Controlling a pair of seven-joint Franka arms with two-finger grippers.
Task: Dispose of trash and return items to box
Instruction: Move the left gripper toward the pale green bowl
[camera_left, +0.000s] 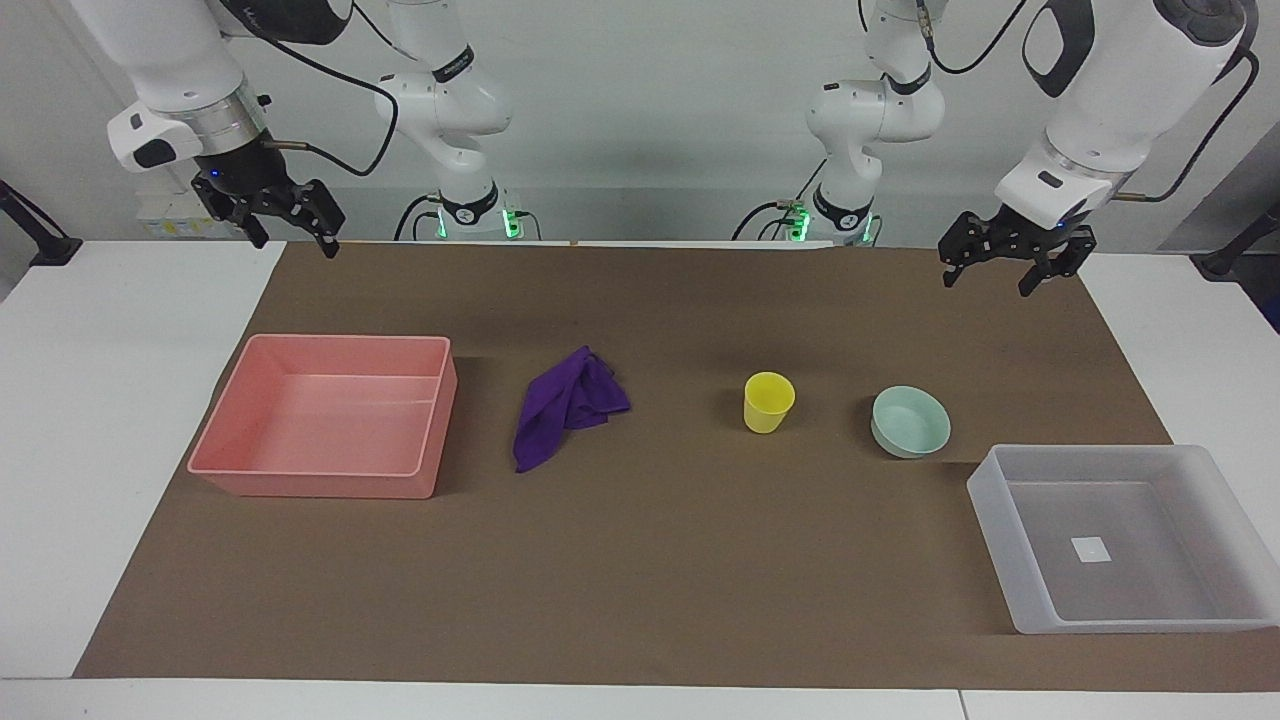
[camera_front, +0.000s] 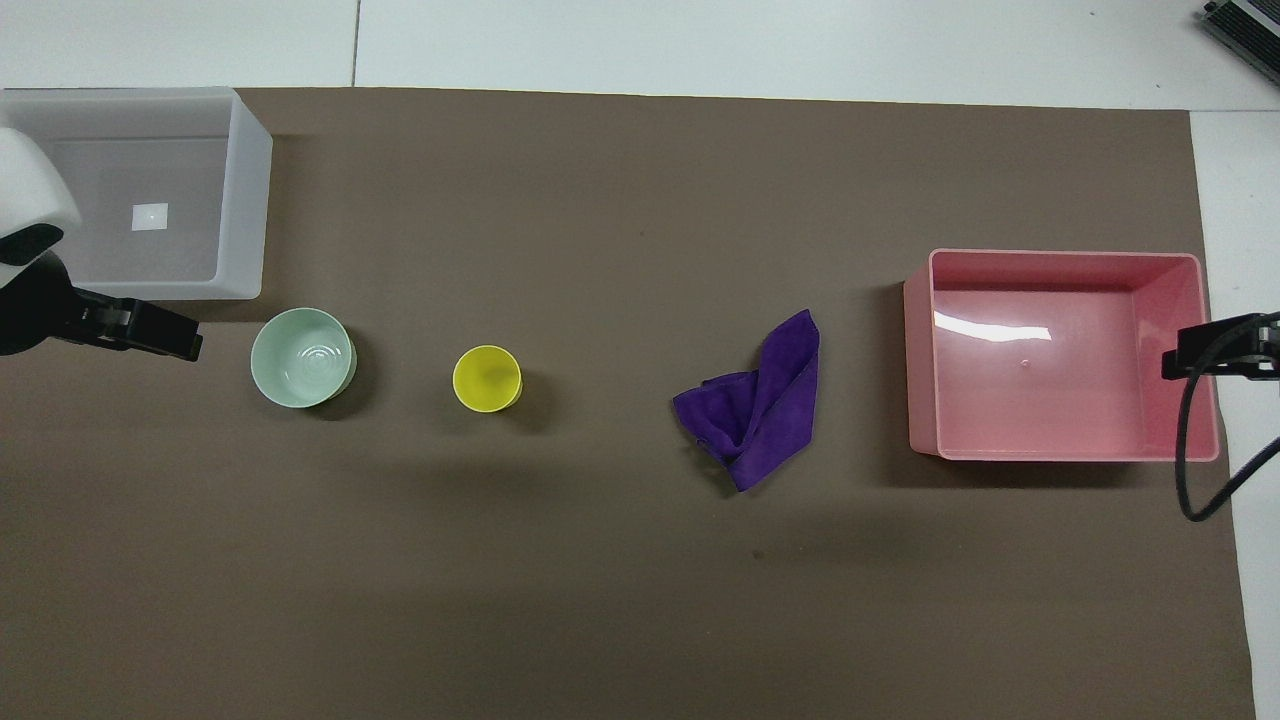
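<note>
Both arms wait raised, the left gripper (camera_left: 1010, 262) and right gripper (camera_left: 288, 222) spread open and empty. The purple cloth (camera_left: 566, 412), yellow cup (camera_left: 768, 402) and mint-green bowl (camera_left: 910, 422) lie on the worktop (camera_left: 660, 560) below, well apart from both.

two bins (camera_left: 325, 415) (camera_left: 1125, 535), one cloth (camera_left: 567, 405), cup (camera_left: 768, 402), bowl (camera_left: 910, 421)

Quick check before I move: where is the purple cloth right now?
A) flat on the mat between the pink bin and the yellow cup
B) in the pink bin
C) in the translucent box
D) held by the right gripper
A: the purple cloth lies crumpled on the mat between the pink bin and the yellow cup, with no gripper near it.
</note>
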